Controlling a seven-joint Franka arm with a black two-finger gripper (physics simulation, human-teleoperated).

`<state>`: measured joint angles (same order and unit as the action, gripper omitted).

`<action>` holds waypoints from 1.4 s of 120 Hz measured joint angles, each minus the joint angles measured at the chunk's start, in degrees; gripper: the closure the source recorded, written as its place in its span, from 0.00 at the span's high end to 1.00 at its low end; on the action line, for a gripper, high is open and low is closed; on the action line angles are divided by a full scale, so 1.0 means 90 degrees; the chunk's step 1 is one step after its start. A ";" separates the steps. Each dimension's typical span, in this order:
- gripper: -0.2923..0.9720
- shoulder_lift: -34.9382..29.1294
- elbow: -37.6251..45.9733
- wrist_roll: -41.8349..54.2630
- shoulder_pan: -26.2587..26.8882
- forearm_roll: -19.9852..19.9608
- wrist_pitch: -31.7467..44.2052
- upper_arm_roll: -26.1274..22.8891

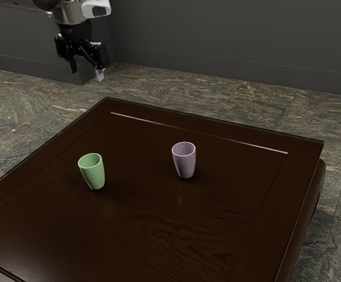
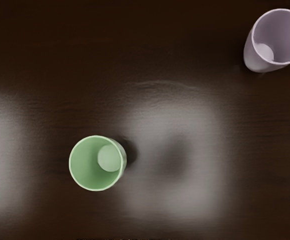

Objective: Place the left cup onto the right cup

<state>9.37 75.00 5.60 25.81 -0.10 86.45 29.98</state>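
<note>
Green cup [image 1: 92,171], nearer the table's [image 1: 158,235] front edge, ungrasped; purple cup [image 1: 183,159] apart. Gripper [image 1: 87,69] released, aloft: stacking entirely pending.

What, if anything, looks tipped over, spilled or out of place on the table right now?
Nothing stands out. The green cup and the lilac cup both stand upright and apart on the dark table, open ends up and empty. The gripper hangs open well above them, holding nothing.

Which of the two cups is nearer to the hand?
The green cup, on the exterior view's left. The purple cup stands farther to its right, away from the hand.
</note>
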 joint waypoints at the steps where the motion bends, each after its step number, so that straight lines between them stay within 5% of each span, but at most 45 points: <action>1: 0.76 -0.0010 0.0003 0.0009 0.0015 -0.0004 -0.0007 0.0000; 20: 0.76 -0.0294 0.0376 0.0181 0.0268 0.0004 -0.0069 0.0009; 48: 0.75 -0.2388 0.3757 0.0366 -0.0716 0.0441 0.0901 -0.0981; 73: 0.75 -0.2519 0.5468 0.0466 -0.1244 0.0551 0.2278 -0.1028; 118: 0.76 -0.1278 0.5799 0.0590 -0.1824 0.0335 0.4197 -0.0901; 168: 0.75 -0.0331 0.4982 0.0683 -0.1670 -0.0076 0.4752 -0.0963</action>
<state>6.39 119.84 11.74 10.78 -0.78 129.22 21.31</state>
